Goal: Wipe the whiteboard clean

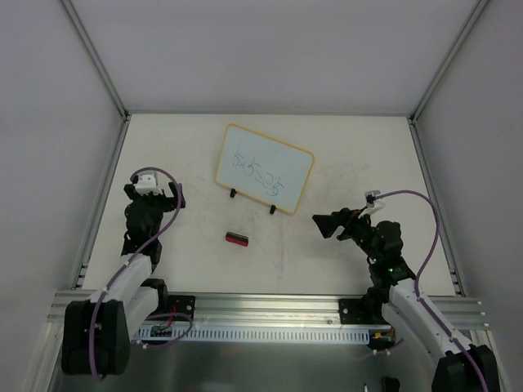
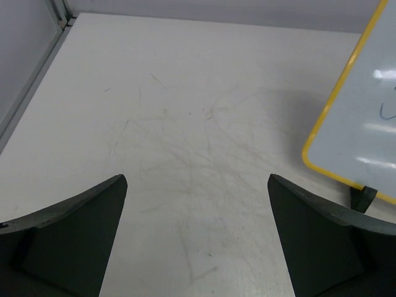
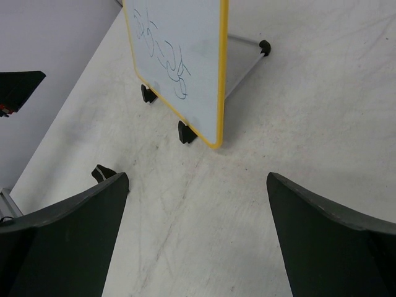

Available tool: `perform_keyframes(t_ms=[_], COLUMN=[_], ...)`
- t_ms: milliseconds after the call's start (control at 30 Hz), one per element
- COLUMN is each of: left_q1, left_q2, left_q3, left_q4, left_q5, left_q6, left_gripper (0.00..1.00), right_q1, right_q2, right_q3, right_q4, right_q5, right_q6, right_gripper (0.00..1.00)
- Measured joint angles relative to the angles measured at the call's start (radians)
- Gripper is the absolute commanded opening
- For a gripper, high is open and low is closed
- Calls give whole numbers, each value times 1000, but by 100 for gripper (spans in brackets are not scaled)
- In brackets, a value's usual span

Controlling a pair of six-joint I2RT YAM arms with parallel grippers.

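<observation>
The whiteboard [image 1: 263, 167] stands tilted on two small black feet at the table's middle back. It has a yellow frame and blue scribbles on its face. In the right wrist view the whiteboard [image 3: 179, 49] shows its scribbles; in the left wrist view only one corner of the whiteboard [image 2: 365, 111] shows. A small red-black eraser [image 1: 237, 238] lies in front of it, apart from both arms. My left gripper [image 1: 154, 196] [image 2: 197, 179] stands open over bare table, left of the board. My right gripper [image 1: 325, 226] [image 3: 197, 176] is open, right of the board, pointing at it.
Grey enclosure walls and metal rails [image 1: 102, 196] border the table left, right and back. An aluminium rail [image 1: 270, 306] runs along the near edge by the arm bases. The board's rear stand [image 3: 244, 55] juts out behind it. Purple cables loop over both arms.
</observation>
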Motion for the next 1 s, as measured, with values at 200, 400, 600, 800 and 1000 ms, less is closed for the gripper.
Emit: perform_keyframes(t_ms=[200,400,600,800,1000], left_q1=[0,0,0,0,0], left_q2=[-256,-419,-486,-516,-497], left_q3=[13,18,24,3,7], left_q4=[-174,-409,-507,-510,-544], left_q5=[-61,-231,-165,-104,-45], left_q6=[-101,-359,-439,-521,-542], left_gripper=[99,99,99,99,99], right_q1=[0,0,0,0,0], right_q2=[-29,43,89,204,356], right_q3=[-5,-5,-1,39,71], right_q4=[2,31,110,190,330], right_q5=[8,4,-2,-63,-113], right_q6=[-9,9,23,7,-27], right_gripper=[99,99,99,99,99])
